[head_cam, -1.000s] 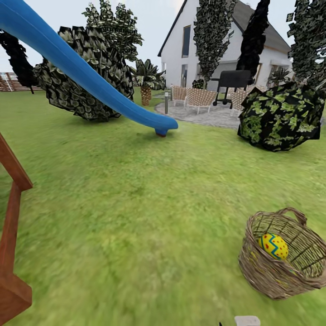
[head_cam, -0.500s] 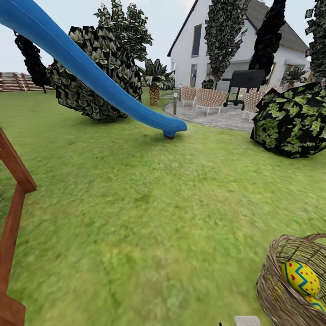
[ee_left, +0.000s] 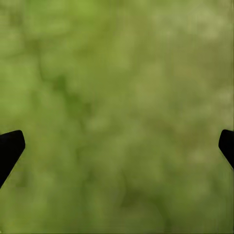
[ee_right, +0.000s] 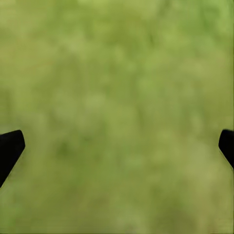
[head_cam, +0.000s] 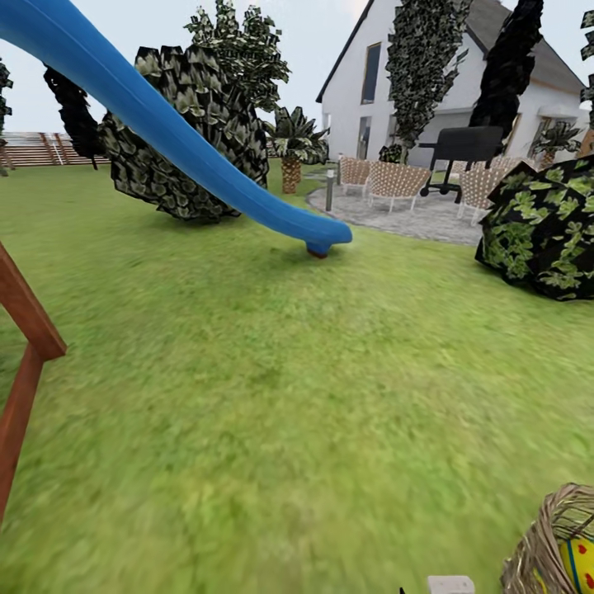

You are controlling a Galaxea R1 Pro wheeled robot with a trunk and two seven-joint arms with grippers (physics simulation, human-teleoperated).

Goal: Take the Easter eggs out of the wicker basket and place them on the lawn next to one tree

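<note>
The wicker basket [head_cam: 546,546] is cut off at the head view's bottom right corner, standing on the lawn [head_cam: 272,388]. One yellow Easter egg [head_cam: 581,563] with red marks shows inside it; the rest of the basket's inside is out of frame. A tree [head_cam: 425,74] with mottled green-white leaves rises in front of the white house. My left gripper [ee_left: 117,146] hangs open over blurred grass, with nothing between its fingers. My right gripper [ee_right: 117,146] is likewise open over grass.
A blue slide [head_cam: 181,140] comes down from the upper left and ends mid-lawn. A brown wooden frame [head_cam: 25,363] stands at the left edge. Leafy bushes [head_cam: 190,140] [head_cam: 544,231] flank a paved patio [head_cam: 404,216] with chairs and a grill.
The camera has turned, so the whole picture has shifted right. The basket has slid from lower right to the bottom right corner of the view. Both grippers stay open.
</note>
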